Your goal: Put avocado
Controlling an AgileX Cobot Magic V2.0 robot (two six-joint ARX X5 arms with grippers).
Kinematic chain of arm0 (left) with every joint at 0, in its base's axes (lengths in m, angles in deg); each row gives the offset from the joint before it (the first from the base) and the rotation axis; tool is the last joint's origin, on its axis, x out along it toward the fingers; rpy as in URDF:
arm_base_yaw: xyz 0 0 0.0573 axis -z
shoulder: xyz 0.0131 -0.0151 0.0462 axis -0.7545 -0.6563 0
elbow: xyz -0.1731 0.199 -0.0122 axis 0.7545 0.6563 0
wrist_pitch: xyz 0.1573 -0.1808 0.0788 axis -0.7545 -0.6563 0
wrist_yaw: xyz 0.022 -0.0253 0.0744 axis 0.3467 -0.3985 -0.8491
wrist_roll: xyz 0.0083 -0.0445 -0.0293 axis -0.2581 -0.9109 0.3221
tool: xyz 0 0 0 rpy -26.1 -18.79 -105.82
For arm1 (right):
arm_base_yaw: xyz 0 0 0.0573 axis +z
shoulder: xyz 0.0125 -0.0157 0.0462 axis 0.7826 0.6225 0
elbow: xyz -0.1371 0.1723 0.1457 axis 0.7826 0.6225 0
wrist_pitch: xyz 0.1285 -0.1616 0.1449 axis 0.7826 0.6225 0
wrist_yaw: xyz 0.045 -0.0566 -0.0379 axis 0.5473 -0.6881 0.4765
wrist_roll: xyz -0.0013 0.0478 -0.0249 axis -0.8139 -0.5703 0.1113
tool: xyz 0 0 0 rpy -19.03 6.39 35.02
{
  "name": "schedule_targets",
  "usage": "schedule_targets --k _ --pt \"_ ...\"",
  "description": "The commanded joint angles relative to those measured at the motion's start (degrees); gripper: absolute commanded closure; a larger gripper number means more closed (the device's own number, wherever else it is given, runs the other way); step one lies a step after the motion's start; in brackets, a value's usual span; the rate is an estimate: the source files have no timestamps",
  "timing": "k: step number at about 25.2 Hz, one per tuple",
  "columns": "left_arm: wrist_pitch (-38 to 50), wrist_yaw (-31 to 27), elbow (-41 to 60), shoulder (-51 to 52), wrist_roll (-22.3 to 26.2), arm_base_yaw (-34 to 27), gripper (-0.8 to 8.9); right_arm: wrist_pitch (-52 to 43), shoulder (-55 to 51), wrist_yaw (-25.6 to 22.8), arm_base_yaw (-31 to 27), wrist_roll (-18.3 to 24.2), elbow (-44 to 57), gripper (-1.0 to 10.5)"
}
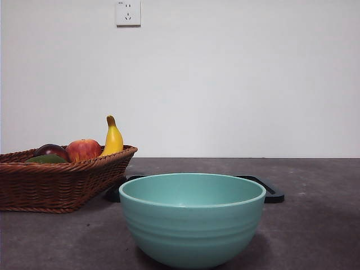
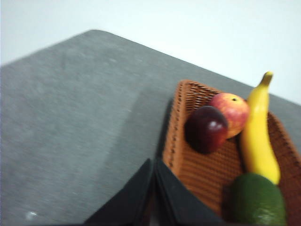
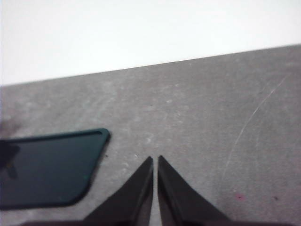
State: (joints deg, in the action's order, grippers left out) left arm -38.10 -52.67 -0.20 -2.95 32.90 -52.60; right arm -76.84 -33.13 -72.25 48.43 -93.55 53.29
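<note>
The avocado (image 2: pixel 256 200) lies in the wicker basket (image 1: pixel 56 183) at the left of the counter (image 1: pixel 315 225), at the basket's near-left end; in the front view only its green top (image 1: pixel 46 159) shows above the rim. Around it sit a dark red-purple fruit (image 2: pixel 207 128), a red-yellow apple (image 2: pixel 231 110) and a banana (image 2: pixel 258 136), whose lower end lies just beside the avocado. A teal bowl (image 1: pixel 192 219) stands near and centre, well apart from the basket's fruit, with a dark tray (image 1: pixel 270 191) lying flat behind it.

The left gripper (image 2: pixel 154 188) hangs above the basket's edge, jaws clenched together and holding nothing, pointing nearly level and off to the side of the avocado. The right gripper (image 3: pixel 155 181) waits over bare counter beside the tray, its jaws also pressed together and empty. Neither arm shows in the front view.

Risks, as I judge them: the jaws must spread before descending, or they will only push the fruit. The avocado lies low against the basket wall and the banana, so 1 jaw could catch the wicker or nudge the banana. Its rounded surface may slip from a shallow pinch. The dark purple fruit nearby could be mistaken for the target.
</note>
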Motion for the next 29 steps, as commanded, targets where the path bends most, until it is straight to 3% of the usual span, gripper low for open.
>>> schedule_targets --k 1,7,13,23,29 --pt "-0.2 1.4 -2.1 -0.1 -5.1 -0.1 8.05 -0.8 -0.1 0.1 -0.1 -5.4 -3.3 9.4" --pt "-3.9 3.1 -8.5 -4.0 -7.0 -0.1 8.04 2.7 3.1 0.4 -0.1 -6.3 -11.7 9.4" --pt "-9.0 8.1 -19.0 -13.0 -4.1 -0.1 8.05 8.5 12.9 4.9 -0.1 -2.8 -23.3 9.4" --pt "-26.0 20.4 -38.9 -31.1 10.3 -0.1 8.05 28.4 32.7 18.7 0.2 6.4 -43.8 9.4" --pt "-37.6 25.8 -47.5 -38.9 17.2 1.6 8.05 41.8 41.9 21.5 4.6 11.5 -53.3 9.4"
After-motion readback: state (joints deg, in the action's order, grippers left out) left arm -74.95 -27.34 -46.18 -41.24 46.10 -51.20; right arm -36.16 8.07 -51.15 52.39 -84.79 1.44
